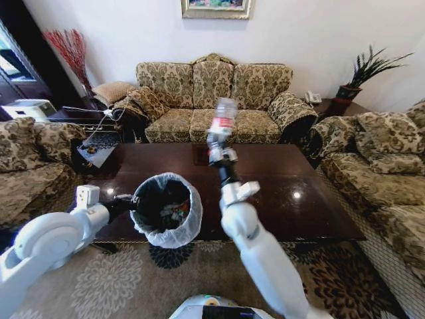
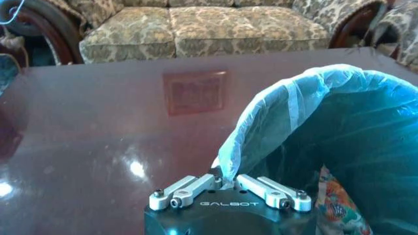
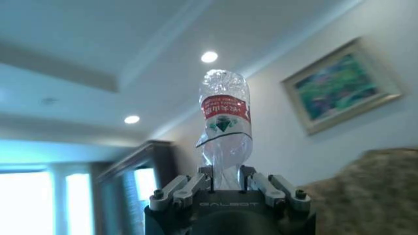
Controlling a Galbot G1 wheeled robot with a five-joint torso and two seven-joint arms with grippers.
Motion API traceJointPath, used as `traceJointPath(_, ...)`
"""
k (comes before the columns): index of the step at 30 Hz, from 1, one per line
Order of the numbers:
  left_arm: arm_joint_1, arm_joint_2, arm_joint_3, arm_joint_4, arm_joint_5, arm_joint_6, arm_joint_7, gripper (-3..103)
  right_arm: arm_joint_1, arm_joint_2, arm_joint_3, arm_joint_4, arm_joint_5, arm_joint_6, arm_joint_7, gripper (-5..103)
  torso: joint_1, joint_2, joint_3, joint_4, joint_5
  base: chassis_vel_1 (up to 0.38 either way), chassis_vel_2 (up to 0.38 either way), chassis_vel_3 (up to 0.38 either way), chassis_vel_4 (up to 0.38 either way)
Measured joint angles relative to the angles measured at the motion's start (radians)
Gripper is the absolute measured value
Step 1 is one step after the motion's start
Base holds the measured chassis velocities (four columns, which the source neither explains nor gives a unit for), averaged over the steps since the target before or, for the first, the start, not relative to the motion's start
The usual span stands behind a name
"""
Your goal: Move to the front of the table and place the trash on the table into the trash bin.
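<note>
My right gripper (image 1: 222, 155) is raised above the near half of the dark brown table (image 1: 299, 193) and is shut on a clear plastic bottle (image 1: 221, 123) with a red label. The bottle points forward and slightly up out of the fingers. In the right wrist view the bottle (image 3: 225, 117) rises out of the gripper (image 3: 225, 183) against the ceiling. My left gripper (image 1: 127, 202) is shut on the bag-lined rim of the trash bin (image 1: 167, 229), which sits at the table's near edge. In the left wrist view that gripper (image 2: 225, 185) pinches the bin's bag (image 2: 339, 122). A colourful wrapper (image 2: 336, 208) lies inside the bin.
Patterned sofas surround the table: one at the back (image 1: 212, 100), one on the right (image 1: 385, 173), an armchair on the left (image 1: 26, 166). A side table with a plant (image 1: 352, 86) stands in the far right corner. A patterned rug (image 1: 133, 279) covers the floor in front.
</note>
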State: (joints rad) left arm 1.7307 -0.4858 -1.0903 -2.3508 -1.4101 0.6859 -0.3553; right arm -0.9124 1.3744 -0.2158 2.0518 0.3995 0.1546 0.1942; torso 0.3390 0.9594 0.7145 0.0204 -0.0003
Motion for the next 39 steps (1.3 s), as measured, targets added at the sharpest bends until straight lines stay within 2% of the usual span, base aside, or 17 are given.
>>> traceJointPath(2, -0.013, 0.019, 0.004, 0.027, -0.032, 0.004, -0.026, 0, -0.034, -0.013, -0.034, 0.000, -0.068, 0.035, -0.064, 19, 0.000, 0.000, 0.000, -0.0003, 0.0006, 0.000, 0.000, 0.000, 0.000)
traceJointPath(8, -0.022, 0.003, 0.022, 0.051, -0.040, -0.009, -0.050, 0, -0.075, -0.031, -0.078, -0.030, -0.110, 0.102, -0.155, 19, 0.000, 0.000, 0.000, -0.0002, 0.0001, 0.000, 0.000, 0.000, 0.000)
traceJointPath(11, -0.025, -0.003, 0.023, 0.050, -0.042, -0.009, -0.050, 0, -0.077, -0.041, -0.089, -0.049, -0.128, 0.121, -0.175, 19, 0.000, 0.000, 0.000, 0.0000, 0.0001, 0.000, 0.000, 0.000, 0.000)
traceJointPath(18, -0.033, -0.005, 0.022, 0.057, -0.034, -0.013, -0.045, 0, -0.100, -0.056, -0.110, -0.063, -0.125, 0.120, -0.154, 18, 0.000, 0.000, 0.000, -0.0003, 0.0002, 0.000, 0.000, 0.000, 0.000)
traceJointPath(22, -0.034, -0.016, 0.021, 0.057, -0.031, -0.013, -0.040, 0, -0.113, -0.053, -0.109, -0.089, -0.161, 0.154, -0.169, 38, 0.000, 0.000, 0.000, -0.0002, 0.0002, 0.000, 0.000, 0.000, 0.000)
traceJointPath(24, -0.034, -0.020, 0.021, 0.057, -0.030, -0.013, -0.039, 0, -0.118, -0.049, -0.101, -0.096, -0.183, 0.164, -0.176, 38, 0.000, 0.000, 0.000, -0.0001, 0.0002, 0.000, 0.000, 0.000, 0.000)
traceJointPath(26, -0.031, -0.025, 0.019, 0.056, -0.027, -0.013, -0.037, 0, -0.125, -0.048, -0.097, -0.098, -0.203, 0.175, -0.180, 49, 0.000, 0.000, 0.000, -0.0002, 0.0002, 0.000, 0.000, 0.000, 0.000)
traceJointPath(27, -0.031, -0.025, 0.019, 0.056, -0.027, -0.013, -0.037, 0, -0.125, -0.048, -0.097, -0.098, -0.203, 0.175, -0.180, 49, 0.000, 0.000, 0.000, -0.0002, 0.0002, 0.000, 0.000, 0.000, 0.000)
traceJointPath(31, -0.029, -0.029, 0.014, 0.044, -0.027, -0.013, -0.035, 0, -0.130, -0.048, -0.090, -0.097, -0.216, 0.180, -0.182, 71, 0.000, 0.000, 0.000, -0.0002, 0.0003, 0.000, 0.000, 0.000, 0.000)
traceJointPath(33, -0.028, -0.032, 0.014, 0.041, -0.027, -0.013, -0.035, 0, -0.130, -0.048, -0.086, -0.099, -0.221, 0.180, -0.183, 71, 0.000, 0.000, 0.000, -0.0002, 0.0003, 0.000, 0.000, 0.000, 0.000)
traceJointPath(35, -0.030, -0.044, 0.015, 0.037, -0.027, -0.012, -0.037, 0, -0.136, -0.045, -0.073, -0.112, -0.231, 0.187, -0.194, 82, 0.000, 0.000, 0.000, -0.0002, 0.0003, 0.000, 0.000, 0.000, 0.000)
traceJointPath(36, -0.030, -0.044, 0.015, 0.037, -0.027, -0.012, -0.037, 0, -0.136, -0.045, -0.073, -0.112, -0.231, 0.187, -0.194, 82, 0.000, 0.000, 0.000, -0.0002, 0.0003, 0.000, 0.000, 0.000, 0.000)
traceJointPath(39, -0.022, -0.069, 0.010, 0.031, -0.025, -0.008, -0.040, 0, -0.146, -0.050, -0.066, -0.116, -0.245, 0.194, -0.216, 97, 0.000, 0.000, 0.000, -0.0002, 0.0003, 0.000, 0.000, 0.000, 0.000)
